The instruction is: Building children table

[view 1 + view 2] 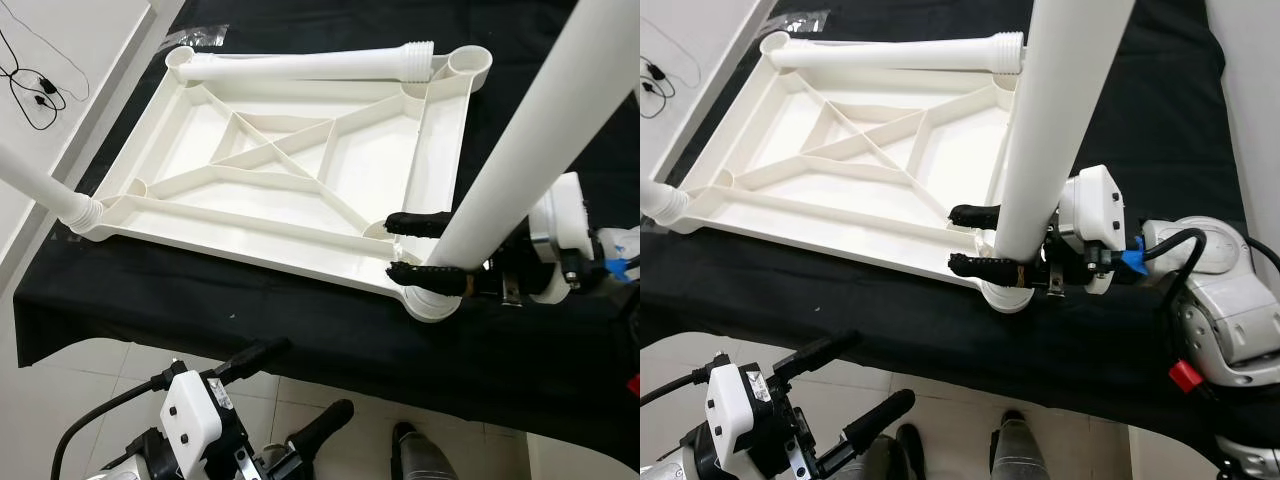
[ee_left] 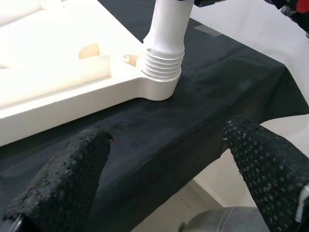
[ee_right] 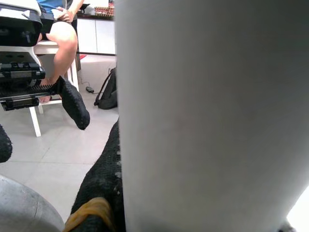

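Observation:
An upturned white plastic tabletop (image 1: 250, 245) lies on a black cloth. A white table leg (image 1: 540, 130) stands upright in its near right corner socket (image 2: 159, 87). My right gripper (image 1: 393, 245) is shut on this leg just above the threaded end, one black finger (image 1: 975, 213) on each side. A second leg (image 1: 35, 180) sticks out from the near left corner. A third leg (image 1: 310, 66) lies loose across the far rim. My left gripper (image 1: 312, 375) hangs open above the table's near edge, nothing between its fingers (image 2: 63, 179).
The black cloth (image 1: 200, 310) covers the work table and ends at the near edge above pale floor tiles. A black cable (image 1: 35, 85) lies on the white surface at far left. In the right wrist view a person (image 3: 63, 43) sits on a chair beside a dark bag (image 3: 108, 92).

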You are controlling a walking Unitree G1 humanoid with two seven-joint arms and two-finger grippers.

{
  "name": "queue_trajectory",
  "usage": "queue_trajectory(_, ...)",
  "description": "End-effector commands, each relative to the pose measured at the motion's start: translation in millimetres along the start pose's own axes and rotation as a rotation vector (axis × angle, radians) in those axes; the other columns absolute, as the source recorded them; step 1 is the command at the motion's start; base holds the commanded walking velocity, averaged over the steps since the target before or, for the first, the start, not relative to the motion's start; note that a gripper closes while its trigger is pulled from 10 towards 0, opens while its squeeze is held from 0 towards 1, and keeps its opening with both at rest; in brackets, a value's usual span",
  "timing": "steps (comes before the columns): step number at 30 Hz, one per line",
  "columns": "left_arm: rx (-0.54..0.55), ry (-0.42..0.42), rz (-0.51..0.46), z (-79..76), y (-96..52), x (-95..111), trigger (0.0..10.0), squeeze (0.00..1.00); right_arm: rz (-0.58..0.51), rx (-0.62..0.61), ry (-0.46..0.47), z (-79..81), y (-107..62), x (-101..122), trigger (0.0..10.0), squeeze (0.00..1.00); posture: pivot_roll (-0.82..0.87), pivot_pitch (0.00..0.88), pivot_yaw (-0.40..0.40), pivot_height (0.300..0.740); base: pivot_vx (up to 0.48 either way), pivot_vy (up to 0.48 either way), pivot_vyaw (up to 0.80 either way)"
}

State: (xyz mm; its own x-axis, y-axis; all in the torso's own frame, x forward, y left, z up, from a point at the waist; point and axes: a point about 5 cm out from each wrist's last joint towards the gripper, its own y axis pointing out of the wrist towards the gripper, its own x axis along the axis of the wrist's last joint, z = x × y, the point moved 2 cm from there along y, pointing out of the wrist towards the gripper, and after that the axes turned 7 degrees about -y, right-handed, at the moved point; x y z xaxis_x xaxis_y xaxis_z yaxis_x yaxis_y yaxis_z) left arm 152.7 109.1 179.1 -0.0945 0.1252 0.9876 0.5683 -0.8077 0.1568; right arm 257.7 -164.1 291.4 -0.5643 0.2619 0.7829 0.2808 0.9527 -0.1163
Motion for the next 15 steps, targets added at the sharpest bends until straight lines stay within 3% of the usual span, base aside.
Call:
queue_trajectory(1, -0.002, -0.01, 0.02, -1.1, -2.2, -5.1, 10.0, 0.0, 0.184, -0.035, -0.059, -4.1, -2.1, -15.9, 10.0, 0.0, 0.04, 0.358, 0.154, 0.74, 0.0, 0.0, 0.0)
queue_trajectory(10, -0.001, -0.011, 0.018, -2.1, -1.9, -5.3, 10.0, 0.0, 0.257, -0.056, -0.09, -12.2, -1.9, -24.8, 10.0, 0.0, 0.04, 0.357, 0.15, 0.74, 0.0, 0.0, 0.0)
queue_trajectory(15, -0.002, -0.013, 0.017, -2.2, -1.6, -5.7, 10.0, 0.0, 0.243, -0.057, -0.083, -14.8, -4.6, -24.4, 10.0, 0.0, 0.04, 0.356, 0.149, 0.74, 0.0, 0.0, 0.0)
